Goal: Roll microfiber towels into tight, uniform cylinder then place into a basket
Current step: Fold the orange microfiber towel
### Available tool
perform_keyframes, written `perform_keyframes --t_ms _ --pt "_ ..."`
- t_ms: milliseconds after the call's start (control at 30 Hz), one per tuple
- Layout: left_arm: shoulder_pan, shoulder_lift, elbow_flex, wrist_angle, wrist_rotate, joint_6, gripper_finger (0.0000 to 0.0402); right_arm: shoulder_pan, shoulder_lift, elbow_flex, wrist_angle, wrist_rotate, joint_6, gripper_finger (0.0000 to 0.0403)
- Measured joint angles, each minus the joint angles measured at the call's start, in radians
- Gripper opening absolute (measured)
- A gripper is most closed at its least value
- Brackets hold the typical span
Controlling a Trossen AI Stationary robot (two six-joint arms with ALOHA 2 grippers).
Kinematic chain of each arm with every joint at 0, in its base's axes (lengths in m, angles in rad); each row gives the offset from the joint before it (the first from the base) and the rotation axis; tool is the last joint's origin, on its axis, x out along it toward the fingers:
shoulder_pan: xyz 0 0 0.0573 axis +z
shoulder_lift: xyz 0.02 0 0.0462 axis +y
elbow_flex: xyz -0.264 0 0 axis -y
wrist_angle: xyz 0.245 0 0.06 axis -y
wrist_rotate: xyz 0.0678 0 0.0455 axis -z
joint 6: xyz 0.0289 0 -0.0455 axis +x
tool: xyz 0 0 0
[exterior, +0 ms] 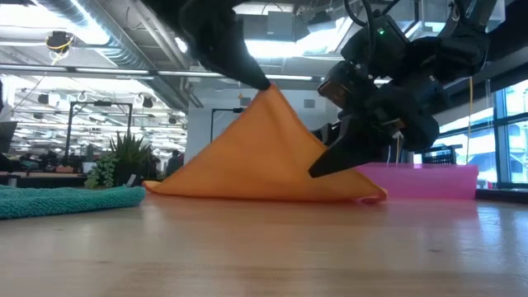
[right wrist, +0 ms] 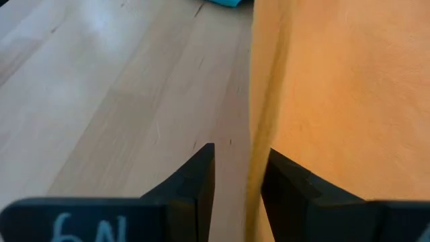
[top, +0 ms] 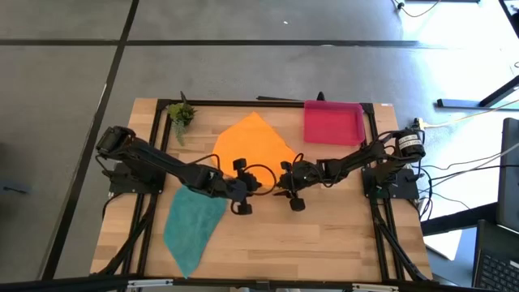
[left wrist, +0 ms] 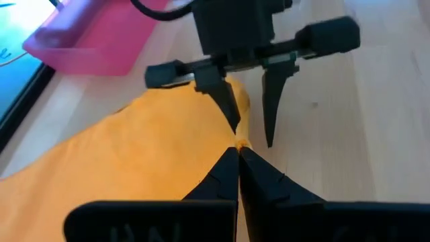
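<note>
The orange towel [top: 253, 146] lies mid-table, and one point on its near side is raised into a peak [exterior: 268, 92]. My left gripper [left wrist: 238, 156] is shut on that peak. My right gripper [right wrist: 240, 168] faces it from the table's right. It is open, with its fingers on either side of the towel's near edge [right wrist: 261, 144]. The teal towel [top: 193, 227] lies flat at the near left. The pink basket [top: 332, 122] stands at the far right. My left gripper pinches the orange towel's near edge [left wrist: 240, 142] between its two fingertips, coming slanting down from the table's left. That point is lifted clear. The cloth slopes down from it like a tent, and its far part and near right corner [exterior: 371, 196] rest on the table. Of my right gripper, I cannot tell whether it touches the orange edge that runs between its fingers [right wrist: 289, 188].
A small green plant [top: 182, 113] stands at the far left corner. Bare wood [top: 324, 243] stretches along the near side, to the right of the teal towel. A dark frame borders the table.
</note>
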Motion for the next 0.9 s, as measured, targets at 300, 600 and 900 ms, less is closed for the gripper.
perform_keyframes --t_ms 300,600,900 --pt "0.001 -0.078 0.0 -0.048 0.0 -0.022 0.0 0.001 -0.001 -0.001 -0.045 0.078 0.0 0.011" --pt "0.001 -0.135 0.0 -0.157 -0.031 -0.024 0.0 0.001 -0.001 -0.001 -0.06 0.104 0.0 0.011" --pt "0.002 -0.198 0.0 -0.215 -0.092 -0.026 0.0 0.001 -0.001 -0.001 -0.06 0.183 0.053 0.011"
